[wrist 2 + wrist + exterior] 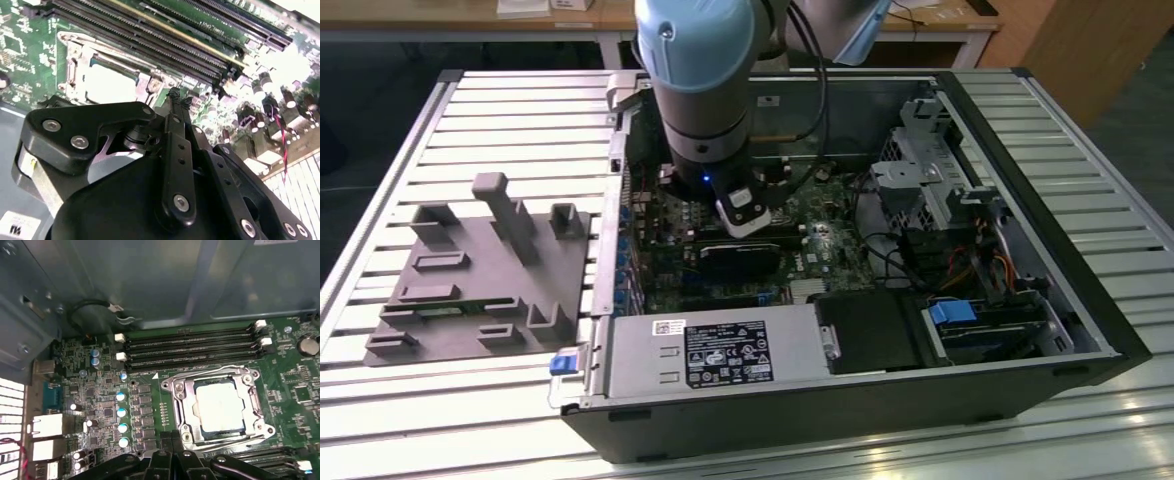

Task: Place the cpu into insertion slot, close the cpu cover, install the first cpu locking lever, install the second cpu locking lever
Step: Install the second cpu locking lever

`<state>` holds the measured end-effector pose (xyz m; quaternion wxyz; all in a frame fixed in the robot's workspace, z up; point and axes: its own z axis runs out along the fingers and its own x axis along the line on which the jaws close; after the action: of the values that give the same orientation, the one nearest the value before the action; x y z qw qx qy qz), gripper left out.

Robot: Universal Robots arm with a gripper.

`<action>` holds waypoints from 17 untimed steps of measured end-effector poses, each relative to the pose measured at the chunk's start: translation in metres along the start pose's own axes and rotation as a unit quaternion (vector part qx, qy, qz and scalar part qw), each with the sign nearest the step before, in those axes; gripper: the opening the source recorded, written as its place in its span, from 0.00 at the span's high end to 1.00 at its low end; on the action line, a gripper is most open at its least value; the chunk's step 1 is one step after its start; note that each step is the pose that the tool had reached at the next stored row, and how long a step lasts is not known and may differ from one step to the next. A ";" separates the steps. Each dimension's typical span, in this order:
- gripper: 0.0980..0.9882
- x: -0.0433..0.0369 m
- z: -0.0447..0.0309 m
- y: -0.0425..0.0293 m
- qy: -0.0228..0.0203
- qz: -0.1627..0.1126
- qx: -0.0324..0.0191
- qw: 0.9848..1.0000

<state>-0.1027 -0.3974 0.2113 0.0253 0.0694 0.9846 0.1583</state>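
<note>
One arm [700,90] is what you have here, reaching straight down into the open computer case [854,400], so read the exterior view from its left. Furthest over on that side, on the slatted table [400,140], sits a grey fixture block [474,275] with upright pegs, well apart from the work. Next comes the case itself, with the grey power supply box [707,350] along its near edge and the green motherboard [834,245] behind it. Your gripper [744,222] hangs low over the middle of that board, just beside a dark square part [736,258]. Further toward the exterior view's right you see the drive cages [927,165] and a blue-tabbed bay [958,312]. In the first wrist view the cpu [220,407] lies flat inside the insertion slot [186,437], its pale top showing through the window of the cpu cover [182,392], which lies down around it. The long black memory slots [190,347] run just beside the slot. In the second wrist view the black fingers [175,145] appear drawn together, holding nothing, with their tips near the slot's corner but apart from it.
</note>
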 end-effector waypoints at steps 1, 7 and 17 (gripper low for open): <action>1.00 -0.0001 -0.0020 0.0007 0.000 0.000 0.000 1.000; 1.00 -0.0042 -0.0044 0.0021 0.000 0.000 0.000 1.000; 1.00 -0.0366 -0.0020 0.0063 0.007 0.002 0.001 1.000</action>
<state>-0.0658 -0.3974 0.2162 0.0182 0.0705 0.9848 0.1577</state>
